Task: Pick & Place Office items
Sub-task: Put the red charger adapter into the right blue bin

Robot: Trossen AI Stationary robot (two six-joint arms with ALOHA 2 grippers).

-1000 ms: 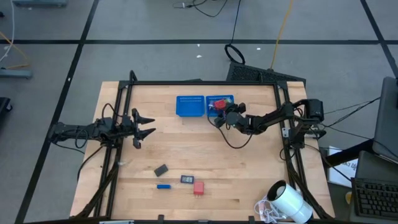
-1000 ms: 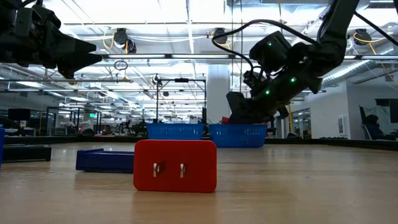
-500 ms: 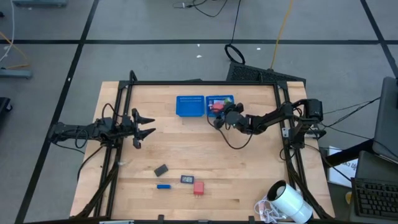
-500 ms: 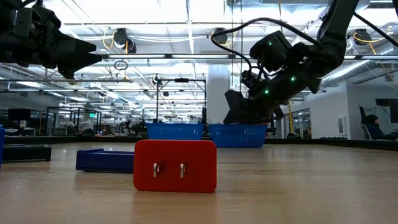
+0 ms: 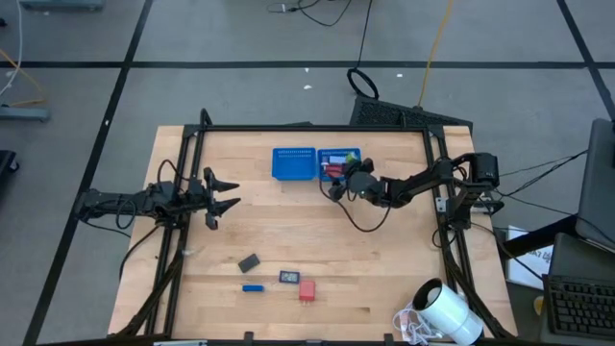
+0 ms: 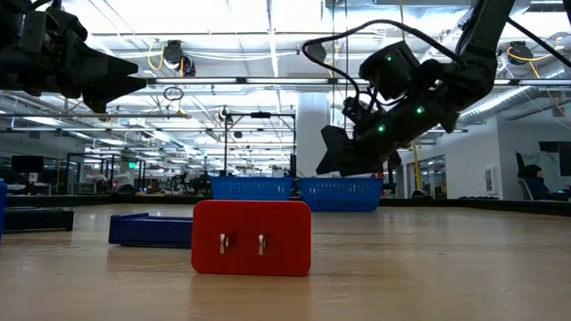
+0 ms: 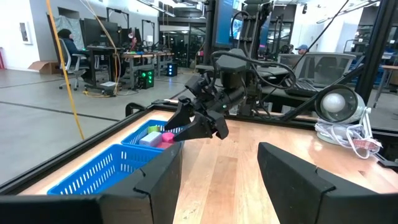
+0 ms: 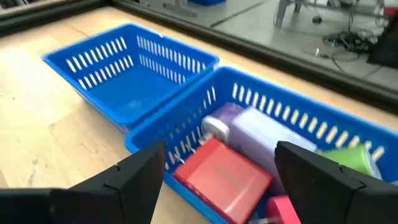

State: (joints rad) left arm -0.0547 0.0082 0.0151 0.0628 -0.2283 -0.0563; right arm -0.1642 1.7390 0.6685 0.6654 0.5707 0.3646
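High view: wooden counter (image 5: 384,279) seen from above. Two-part blue tray (image 5: 315,163) at the far edge, left half bare, right half holding red, pink and pale pieces. Right claw (image 5: 338,185) just beside the tray's near right corner, drawn back from over that compartment compared with a second ago, where a red piece showed beneath it. Left claw (image 5: 219,194) parked at the left edge, spread wide, holding nothing. Four office items near the front edge: dark grey piece (image 5: 249,261), thin blue piece (image 5: 252,287), small dark piece (image 5: 288,277), red block (image 5: 307,290). White cylinder (image 5: 450,314) at the front right corner.

Low view: red block (image 6: 252,236) close up with two metal prongs, blue piece (image 6: 150,229) just behind. Right claw (image 6: 343,160) lifted higher above the tray (image 6: 299,192) than before, parted and empty.

Left wrist view: spread fingers (image 7: 158,180), nothing between.

Right wrist view: fingers (image 8: 134,177) wide apart over the filled compartment, red block (image 8: 224,177) and purple piece (image 8: 227,118) lying inside.

Likely meaning: one drop-off finished, four pieces left to fetch.
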